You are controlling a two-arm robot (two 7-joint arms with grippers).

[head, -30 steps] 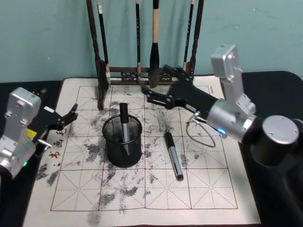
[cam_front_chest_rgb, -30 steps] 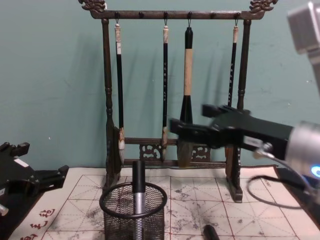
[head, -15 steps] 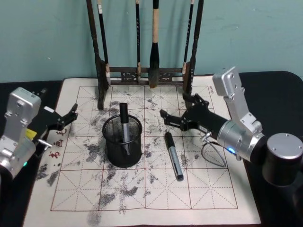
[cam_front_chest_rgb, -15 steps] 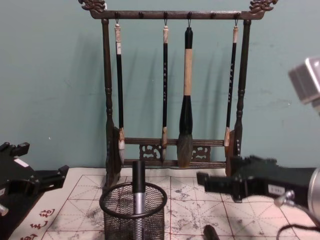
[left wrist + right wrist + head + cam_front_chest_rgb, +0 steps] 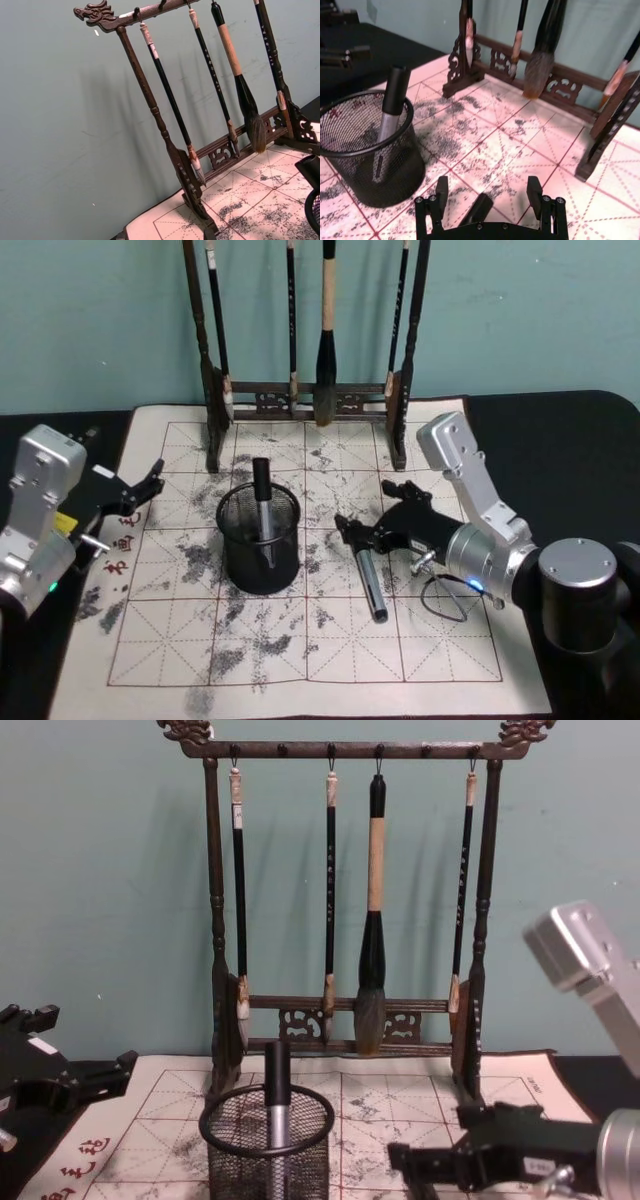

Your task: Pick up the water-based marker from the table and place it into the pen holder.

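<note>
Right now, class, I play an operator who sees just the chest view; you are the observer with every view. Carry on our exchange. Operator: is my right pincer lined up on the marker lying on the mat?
Observer: Yes; the head view puts the right pincer at the marker's cap end.
Operator: Open or shut?
Observer: Open; the right wrist view shows its fingers either side of the cap, with gaps.
Operator: How does the marker lie?
Observer: Cap toward the brush rack, other end toward the robot; the left pincer hangs at the mat's left edge.
</note>
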